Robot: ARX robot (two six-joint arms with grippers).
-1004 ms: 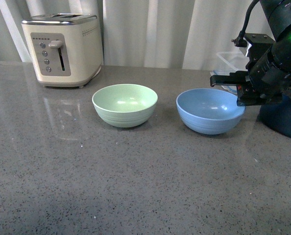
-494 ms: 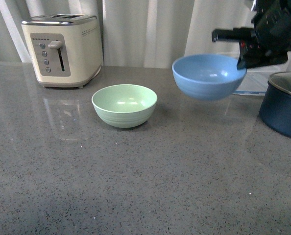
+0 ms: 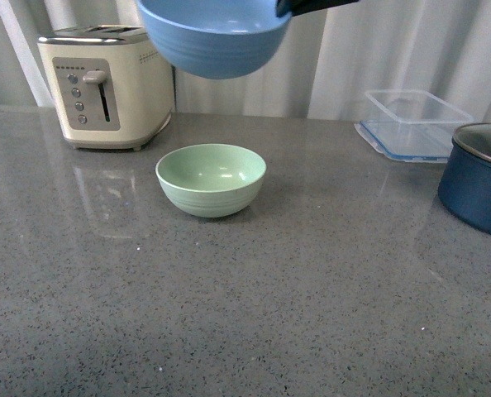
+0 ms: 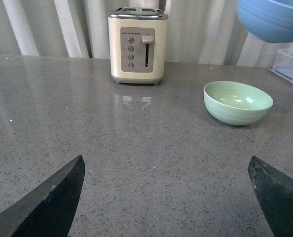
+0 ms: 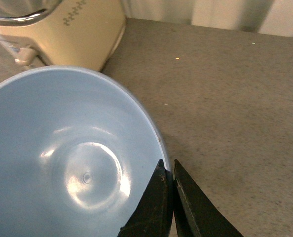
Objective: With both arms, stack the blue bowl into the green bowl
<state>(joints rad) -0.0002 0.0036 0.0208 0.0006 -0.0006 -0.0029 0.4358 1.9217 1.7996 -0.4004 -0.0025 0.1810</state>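
Now: left jaws stand wide apart and empty, low over the worktop point(image 4: 151, 148); the green bowl point(image 4: 238, 102) sits ahead of them, untouched. Right jaws are clamped on the rim of the blue bowl point(image 3: 212, 37), one inside the wall and one outside. Change: within the last two seconds or so the blue bowl goes from resting on the worktop near the navy pot point(image 3: 481, 186) to hanging high, carried across. The green bowl is now well below the right jaws, roughly underneath. Judgement: the carry is nearly done; lowering and nesting remain. The toaster point(image 3: 105, 83) stands beyond.
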